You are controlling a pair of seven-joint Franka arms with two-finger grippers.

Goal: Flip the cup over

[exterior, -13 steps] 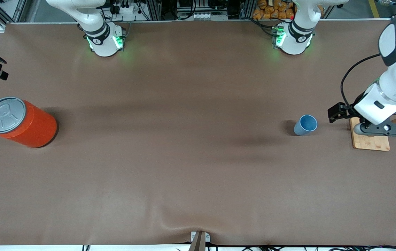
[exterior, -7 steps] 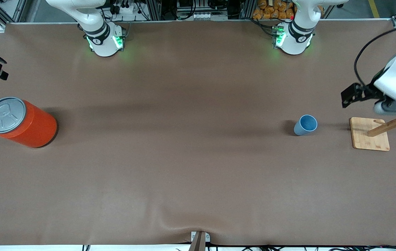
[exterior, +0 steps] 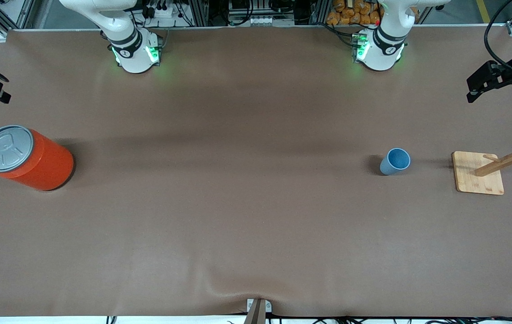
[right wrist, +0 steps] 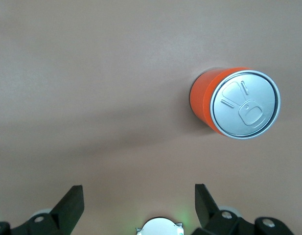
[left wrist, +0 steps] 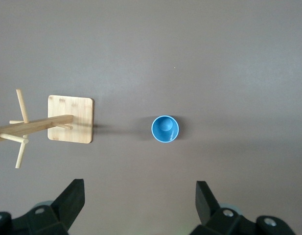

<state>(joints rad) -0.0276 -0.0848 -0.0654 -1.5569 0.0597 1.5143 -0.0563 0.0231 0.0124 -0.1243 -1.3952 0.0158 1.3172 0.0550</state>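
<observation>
- Cup (exterior: 394,161) stands upright on the brown table cover (exterior: 246,216), mouth up, toward the left arm's end of the table, just beside the wooden rack's square base (exterior: 478,173) and apart from it.
- Judged by its look, the small, handle-less plastic cup is light and stiff, with smooth tapered walls that could slip in a grip; taking it across the side wall near the middle, or over the rim, seems the safest hold for turning it over.
- Its outside is pale blue, its inside a darker blue (left wrist: 165,129), round and narrowing toward the base.
- Left gripper (left wrist: 138,200) hangs high above the cup and rack, fingers spread wide, holding nothing.
- Right gripper (right wrist: 138,203) waits over the right arm's end of the table, fingers likewise spread and empty.
- An orange can (exterior: 28,157) with a grey pull-tab lid stands at that end, well apart from the cup.
- Bamboo-coloured rack carries a leaning post (exterior: 508,158) with thin pegs.
</observation>
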